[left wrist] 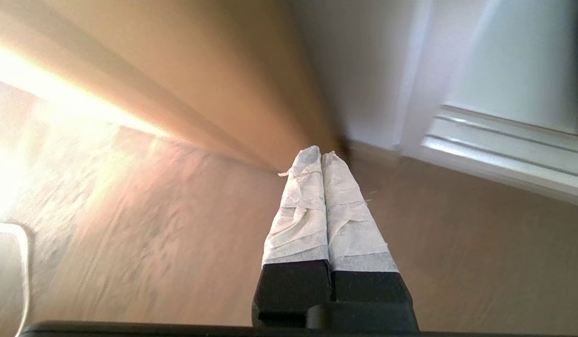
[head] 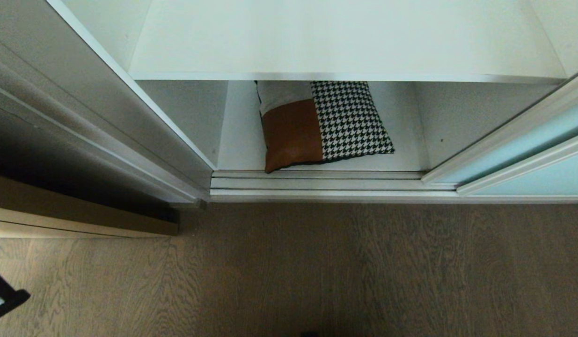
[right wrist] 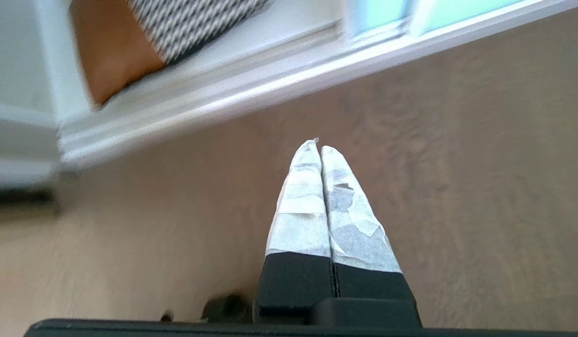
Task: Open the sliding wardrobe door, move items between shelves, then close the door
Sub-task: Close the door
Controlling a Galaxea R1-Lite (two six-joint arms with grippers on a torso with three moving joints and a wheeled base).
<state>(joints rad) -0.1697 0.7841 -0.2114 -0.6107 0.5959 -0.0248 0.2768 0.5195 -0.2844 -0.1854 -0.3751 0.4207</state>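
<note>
With the sliding wardrobe door point(head: 518, 145) slid aside and the cushion point(head: 317, 124) lying on the bottom shelf point(head: 406, 161), spread both pressed-together, empty grippers, left gripper point(left wrist: 321, 154) and right gripper point(right wrist: 317, 147), before you reach in low under the upper shelf point(head: 345, 42)

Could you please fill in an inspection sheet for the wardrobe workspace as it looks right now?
Surface: grey-brown wood-grain floor in front of the white wardrobe's bottom track.
Job's things: square cushion of tan leather, houndstooth and grey patch lies on the lowest white shelf; upper white shelf bears nothing visible; frosted aqua sliding door stands open at the right.
Clutter: none seen.
Grippers: left gripper shut, holding nothing, above the floor; right gripper likewise.
Cables: white cable on the floor at the left.
Surroundings: tan wooden panel at the left.
</note>
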